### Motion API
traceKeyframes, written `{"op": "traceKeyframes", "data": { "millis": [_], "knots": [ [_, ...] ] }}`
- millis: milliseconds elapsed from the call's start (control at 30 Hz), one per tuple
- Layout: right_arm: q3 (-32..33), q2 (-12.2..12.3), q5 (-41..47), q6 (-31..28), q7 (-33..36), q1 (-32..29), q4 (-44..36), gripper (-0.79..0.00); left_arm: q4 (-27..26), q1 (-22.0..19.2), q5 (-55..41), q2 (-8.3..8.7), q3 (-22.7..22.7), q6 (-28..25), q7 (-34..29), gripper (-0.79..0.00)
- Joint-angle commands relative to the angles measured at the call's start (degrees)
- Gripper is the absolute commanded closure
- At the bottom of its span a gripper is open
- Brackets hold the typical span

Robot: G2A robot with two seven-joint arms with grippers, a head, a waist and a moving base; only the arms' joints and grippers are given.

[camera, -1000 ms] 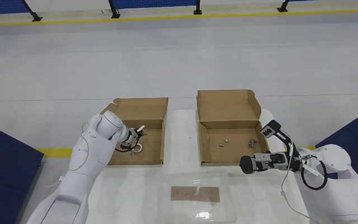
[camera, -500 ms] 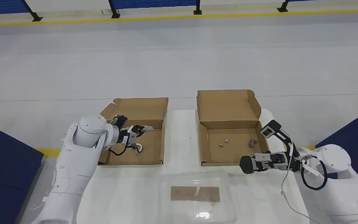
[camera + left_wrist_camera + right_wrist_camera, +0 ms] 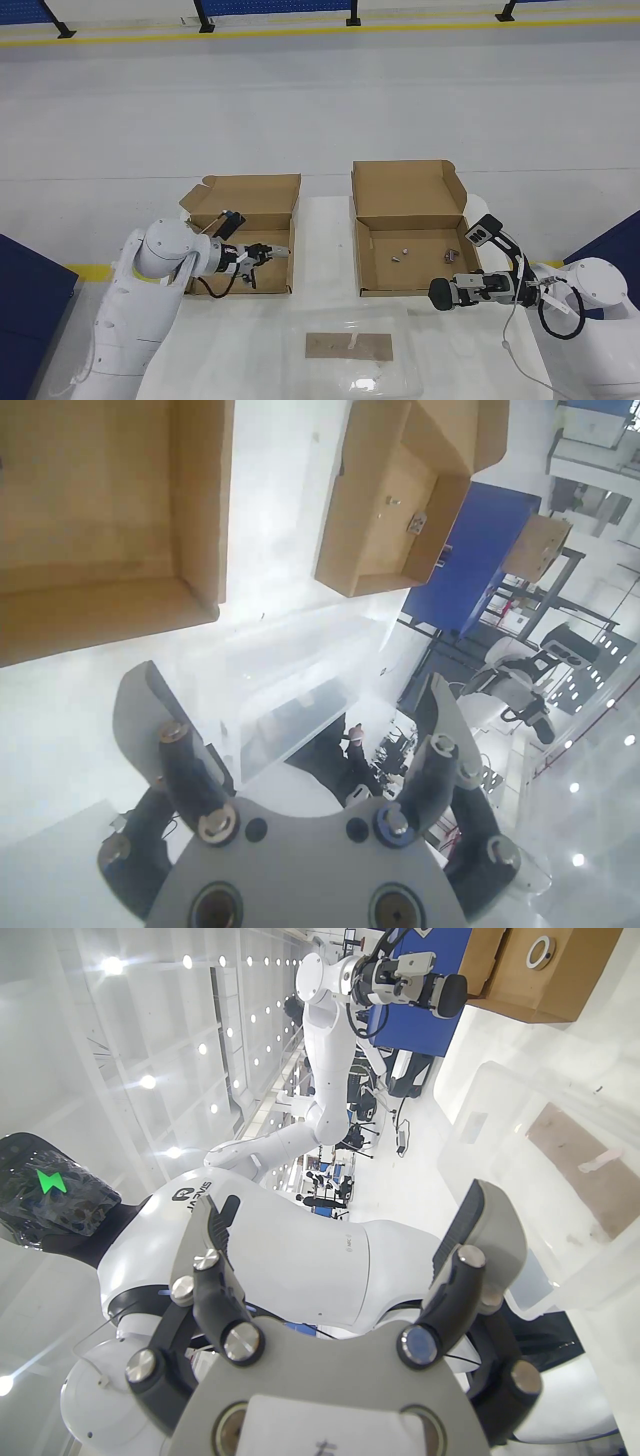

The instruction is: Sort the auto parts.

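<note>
My left gripper [image 3: 280, 251] [image 3: 292, 680] hangs open and empty over the right edge of the left cardboard box [image 3: 245, 270] [image 3: 100, 500], pointing toward the table's middle. A white ring [image 3: 541, 950] lies in that box. The right cardboard box [image 3: 372, 270] [image 3: 350, 565] holds a small bolt [image 3: 398, 254] [image 3: 394, 501] and a square metal part [image 3: 450, 255] [image 3: 417, 522]. Just off that box's front right corner, my right gripper [image 3: 436, 293] [image 3: 340, 1200] stays open with nothing in it.
A clear plastic bin [image 3: 395, 375] [image 3: 500, 1093] stands at the table's front middle, with a brown cardboard piece [image 3: 349, 346] [image 3: 575, 1168] and a small pale part in it. Both box lids stand open at the back. White table surface lies between the boxes.
My left arm has drawn back out of the left box and swung its gripper right, toward the box's right edge. The right arm has kept still.
</note>
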Motion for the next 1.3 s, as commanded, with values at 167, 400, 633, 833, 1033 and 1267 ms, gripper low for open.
{"op": "traceKeyframes", "data": {
  "millis": [167,400,633,833,1033,1267],
  "knots": [
    [0.0,0.0,0.0,0.0,0.0,0.0,0.0,-0.785,-5.9,4.7,-3.8,0.09,-0.7,-10.5,7.1,-0.785],
    [0.0,0.0,0.0,0.0,0.0,0.0,0.0,-0.785,-16.3,10.5,-6.7,0.85,-3.0,-20.4,11.2,-0.785],
    [0.0,0.0,0.0,0.0,0.0,0.0,0.0,-0.785,-24.1,13.8,-8.8,1.46,-3.0,-28.9,11.1,-0.785],
    [0.0,0.0,0.0,0.0,0.0,0.0,0.0,-0.785,-27.8,14.3,-10.2,1.92,-2.8,-32.5,10.6,-0.785],
    [0.0,0.0,0.0,0.0,0.0,0.0,0.0,-0.785,-29.8,14.8,-10.8,2.21,-2.8,-34.0,10.5,-0.785],
    [0.0,0.0,0.0,0.0,0.0,0.0,0.0,-0.785,-30.0,14.8,-10.9,2.24,-2.8,-34.2,10.3,-0.785]
  ]
}}
